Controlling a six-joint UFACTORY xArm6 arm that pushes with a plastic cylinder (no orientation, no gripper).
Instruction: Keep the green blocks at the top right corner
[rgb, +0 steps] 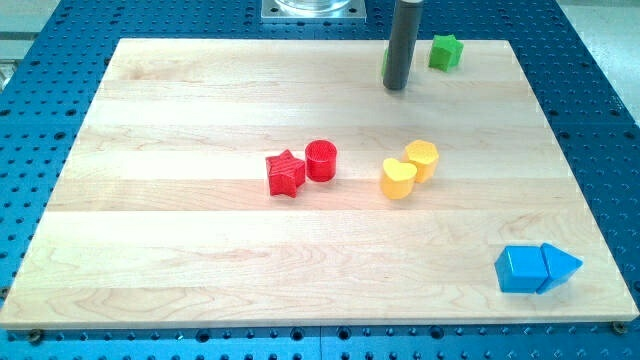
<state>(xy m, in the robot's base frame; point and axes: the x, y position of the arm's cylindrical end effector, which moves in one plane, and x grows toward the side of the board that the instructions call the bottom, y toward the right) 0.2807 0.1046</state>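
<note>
Up near the view's top right, a bright green star-shaped block (446, 51) sits on the pale wooden tabletop (200, 250), while a second green block (385, 62) shows only as a sliver behind the dark rod, its shape impossible to tell. My tip (396, 87) rests just beside that sliver, left of the star. No claw appears, so its state cannot be told.

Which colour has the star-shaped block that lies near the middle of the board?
Red. The star block shows clearly in the camera view, touching a red round block.
</note>
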